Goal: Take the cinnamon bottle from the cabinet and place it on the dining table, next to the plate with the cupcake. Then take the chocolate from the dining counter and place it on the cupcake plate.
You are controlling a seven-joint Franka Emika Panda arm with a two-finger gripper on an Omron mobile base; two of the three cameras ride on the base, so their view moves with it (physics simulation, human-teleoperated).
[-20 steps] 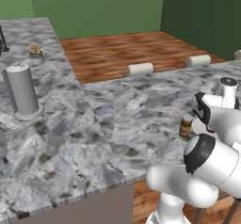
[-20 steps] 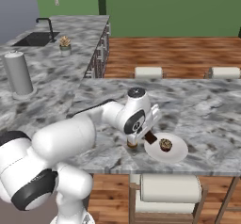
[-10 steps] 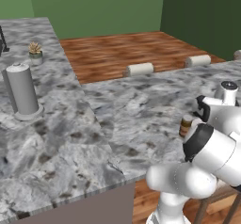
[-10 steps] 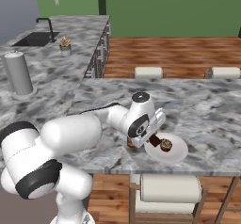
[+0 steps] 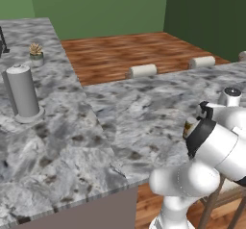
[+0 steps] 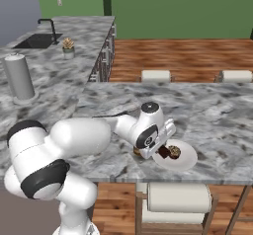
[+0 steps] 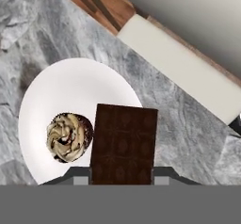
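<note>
**Chocolate bar hangs over the cupcake plate, a slip away from the marble**

On the marble dining table (image 6: 217,113), the white plate (image 7: 61,91) sits close to the near edge, and that is where the risk lies: in the hand view the chocolate bar (image 7: 124,143) overlaps the plate's rim at about 4 o'clock, with most of it over the plate. Let go here, it could likely tip off the rim onto the table, or knock the cupcake (image 7: 69,137), which sits just beside the bar at 9 o'clock. The gripper (image 6: 165,149) is clenched on the bar's lower end, so the bar stands straight out ahead of the fingers, toward 12 o'clock. From the right base view, the cinnamon jar (image 6: 138,152) shows as a brown sliver under the wrist, at the plate's 9 o'clock, largely hidden by the arm.
</note>
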